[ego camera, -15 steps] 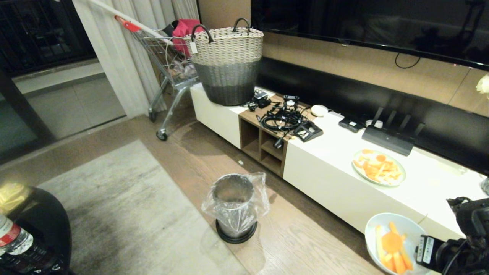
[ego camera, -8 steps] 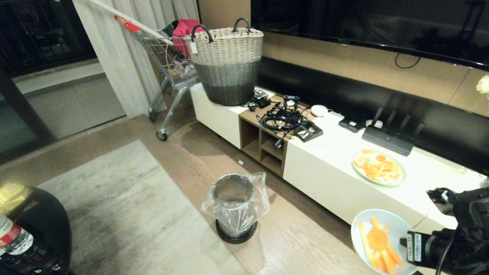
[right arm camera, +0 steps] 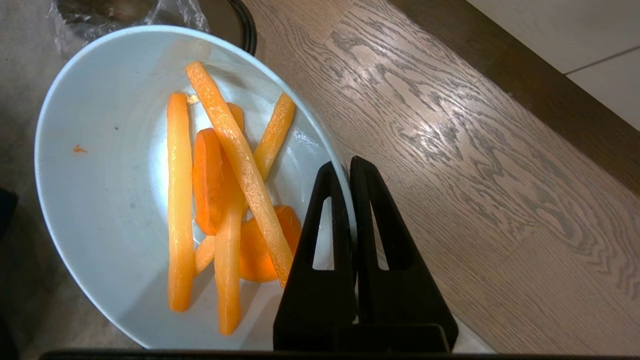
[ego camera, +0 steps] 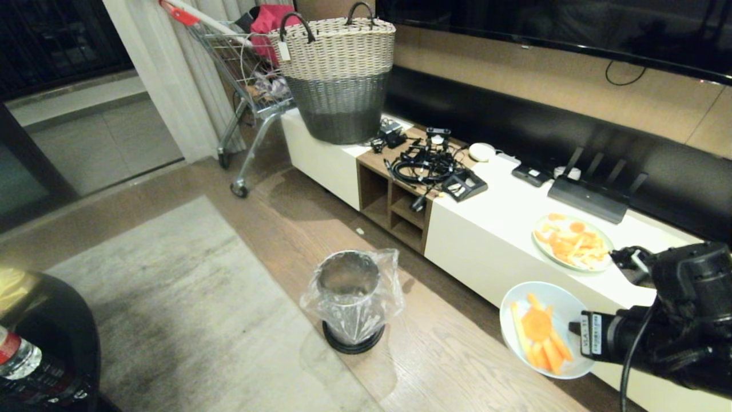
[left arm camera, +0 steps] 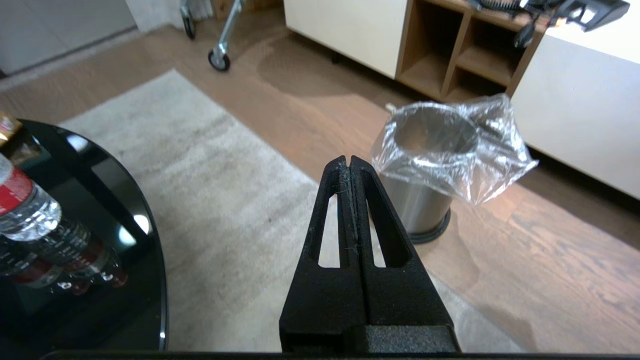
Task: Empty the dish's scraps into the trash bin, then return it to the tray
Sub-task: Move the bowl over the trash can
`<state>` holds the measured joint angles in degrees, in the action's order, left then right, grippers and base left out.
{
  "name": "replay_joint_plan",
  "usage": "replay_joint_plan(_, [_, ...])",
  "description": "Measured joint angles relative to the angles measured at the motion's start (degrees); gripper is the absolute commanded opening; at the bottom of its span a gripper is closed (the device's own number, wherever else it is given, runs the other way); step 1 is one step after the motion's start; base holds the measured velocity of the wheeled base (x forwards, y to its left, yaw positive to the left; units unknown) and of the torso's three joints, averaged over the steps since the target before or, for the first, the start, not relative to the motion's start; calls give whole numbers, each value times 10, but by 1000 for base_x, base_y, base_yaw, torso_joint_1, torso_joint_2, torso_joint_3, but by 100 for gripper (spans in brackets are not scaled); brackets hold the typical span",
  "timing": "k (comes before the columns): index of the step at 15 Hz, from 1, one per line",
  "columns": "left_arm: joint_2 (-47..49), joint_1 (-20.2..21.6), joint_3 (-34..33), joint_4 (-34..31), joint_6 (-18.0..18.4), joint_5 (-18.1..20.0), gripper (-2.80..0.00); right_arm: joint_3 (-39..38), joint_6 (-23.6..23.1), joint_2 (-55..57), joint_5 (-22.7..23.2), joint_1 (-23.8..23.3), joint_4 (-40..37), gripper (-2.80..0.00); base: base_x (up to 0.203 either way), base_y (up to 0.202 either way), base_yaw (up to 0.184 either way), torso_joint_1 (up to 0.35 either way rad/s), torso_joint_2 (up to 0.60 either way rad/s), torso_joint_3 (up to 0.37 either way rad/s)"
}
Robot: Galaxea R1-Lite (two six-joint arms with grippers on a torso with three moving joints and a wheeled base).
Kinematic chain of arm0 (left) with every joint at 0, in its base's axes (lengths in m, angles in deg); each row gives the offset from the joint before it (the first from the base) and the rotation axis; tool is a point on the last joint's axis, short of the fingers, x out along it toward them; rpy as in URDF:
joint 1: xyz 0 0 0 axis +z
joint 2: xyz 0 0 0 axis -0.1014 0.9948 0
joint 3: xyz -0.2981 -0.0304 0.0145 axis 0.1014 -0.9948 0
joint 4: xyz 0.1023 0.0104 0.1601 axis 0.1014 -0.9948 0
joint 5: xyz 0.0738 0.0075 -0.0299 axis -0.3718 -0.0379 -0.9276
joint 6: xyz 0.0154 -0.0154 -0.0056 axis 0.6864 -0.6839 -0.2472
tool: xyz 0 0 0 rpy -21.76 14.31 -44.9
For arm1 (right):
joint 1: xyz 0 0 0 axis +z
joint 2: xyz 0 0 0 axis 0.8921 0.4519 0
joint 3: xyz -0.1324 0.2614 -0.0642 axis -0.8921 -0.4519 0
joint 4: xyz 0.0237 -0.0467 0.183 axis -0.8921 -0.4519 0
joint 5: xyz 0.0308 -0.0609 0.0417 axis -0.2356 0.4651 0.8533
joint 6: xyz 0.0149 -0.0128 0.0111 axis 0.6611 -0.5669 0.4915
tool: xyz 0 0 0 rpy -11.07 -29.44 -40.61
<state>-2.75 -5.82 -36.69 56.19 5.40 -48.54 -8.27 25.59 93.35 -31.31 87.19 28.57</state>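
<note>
My right gripper is shut on the rim of the dish, a small white bowl, and holds it in the air over the wooden floor in front of the low cabinet. In the right wrist view the two fingers pinch the dish wall at the gripper. The scraps, orange strips and slices, lie inside it, also visible as scraps from the head. The trash bin, steel with a clear liner, stands on the floor to the dish's left. My left gripper hangs shut and empty, with the trash bin beyond it. The tray is out of view.
A white low cabinet runs along the wall, bearing a green plate of orange pieces, cables and a woven basket. A shopping cart stands beside it. A black round table with bottles sits at the near left, next to a rug.
My right gripper has carried the dish leftwards and up, closer to the trash bin. The head view has tipped, so the whole scene sits a little differently.
</note>
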Motion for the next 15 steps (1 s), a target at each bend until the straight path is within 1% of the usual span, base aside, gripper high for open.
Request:
replay_joint_plan(4, [0,0,0,0,0,0,-280,36,-1,29,0,0,0,-280,0,0,0,0,2,-200])
replay_joint_plan(15, [0,0,0,0,0,0,-280,82,-11,76,1,2,6,-280,0,0,0,1,2,-198])
